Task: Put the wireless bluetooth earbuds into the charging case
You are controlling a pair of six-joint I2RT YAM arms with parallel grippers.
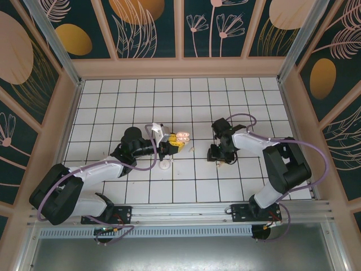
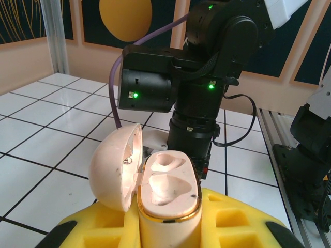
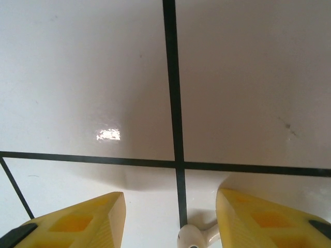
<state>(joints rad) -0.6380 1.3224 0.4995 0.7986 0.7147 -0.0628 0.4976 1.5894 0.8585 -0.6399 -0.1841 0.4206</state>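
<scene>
My left gripper [image 1: 172, 143] is shut on the pale pink charging case [image 1: 180, 136] and holds it above the tiles. In the left wrist view the case [image 2: 168, 181] stands upright between the yellow fingers [image 2: 232, 222]. Its lid [image 2: 115, 168] is swung open to the left, and both moulded sockets are empty. My right gripper [image 1: 217, 158] points down at the table right of centre. Its yellow jaws [image 3: 170, 201] stand open close over the tiles. A white earbud [image 3: 194, 237] lies on the table between them, near the right finger [image 3: 258, 217], with a gap to the left finger.
A white round piece [image 1: 164, 164] lies on the tiles just below the left gripper. A second earbud [image 1: 190, 148] sits between the two grippers. The right arm's black wrist [image 2: 207, 77] looms close behind the case. Patterned walls enclose the white grid table [image 1: 113, 113].
</scene>
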